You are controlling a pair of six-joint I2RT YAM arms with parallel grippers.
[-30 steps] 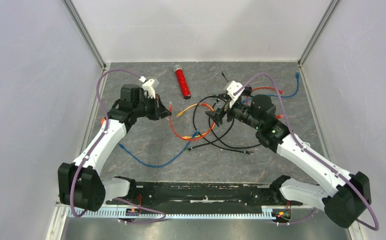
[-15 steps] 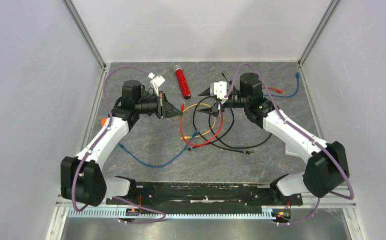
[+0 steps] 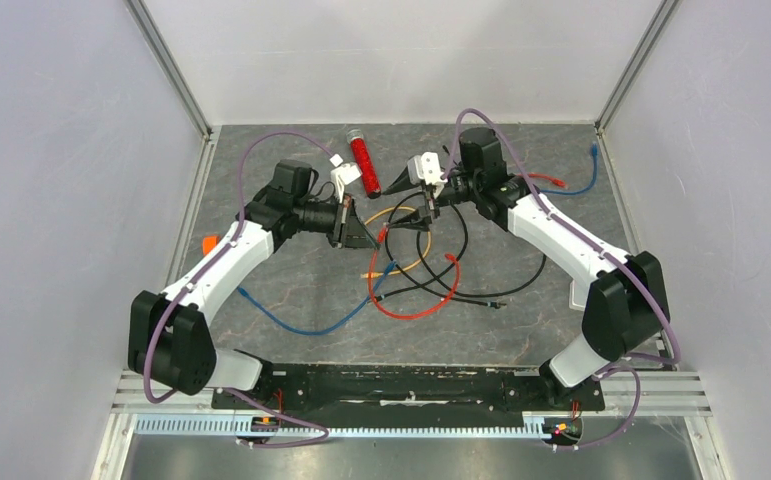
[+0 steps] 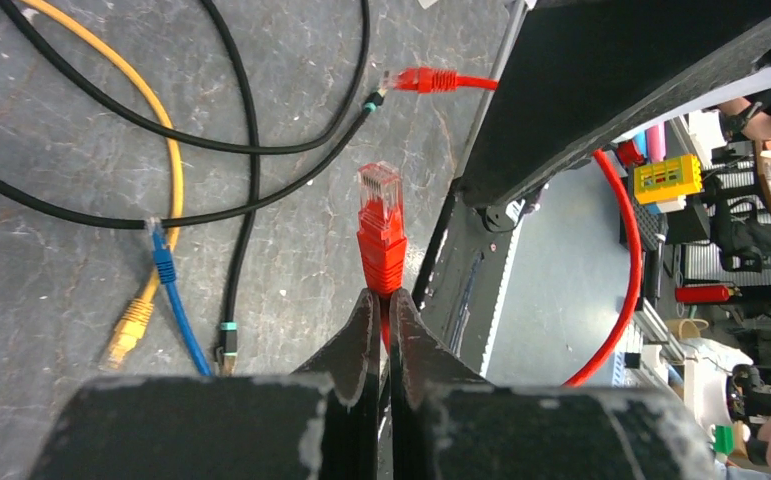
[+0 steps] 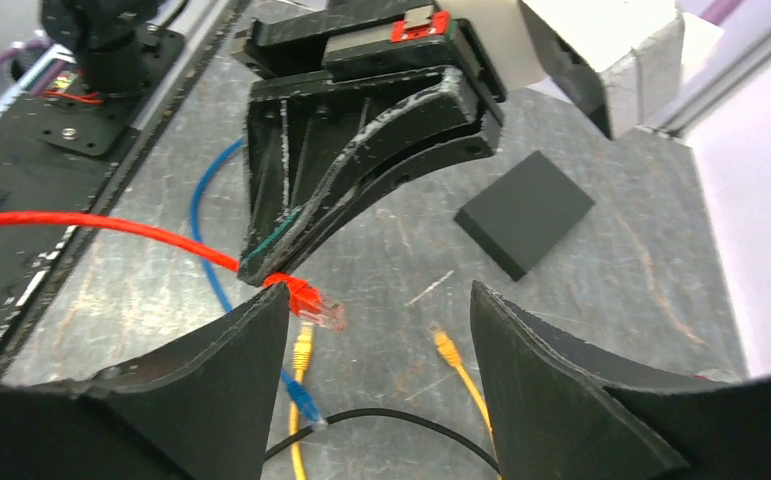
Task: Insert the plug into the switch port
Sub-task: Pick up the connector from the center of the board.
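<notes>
The red plug (image 4: 381, 215) with its clear tip sticks out past my left gripper (image 4: 383, 295), which is shut on the red cable right behind it. From above, the plug (image 3: 383, 236) hangs over the middle of the table at the left gripper (image 3: 371, 241). My right gripper (image 5: 379, 290) is open and empty, facing the plug (image 5: 313, 303), which sits just off its left finger. In the top view the right gripper (image 3: 411, 207) is slightly behind and right of the plug. The switch port is out of view. A flat black box (image 5: 526, 212) lies beyond, showing no sockets.
The red cable (image 3: 416, 312) loops toward the near side, and its other plug (image 3: 451, 258) hangs above the table. Black (image 3: 481, 295), yellow (image 3: 401, 212) and blue (image 3: 291, 325) cables tangle mid-table. A red tube (image 3: 363, 165) lies at the back.
Both arms have swung inward. The left gripper carried the red plug to the right, dragging the red loop nearer. The right gripper moved left to face it.
</notes>
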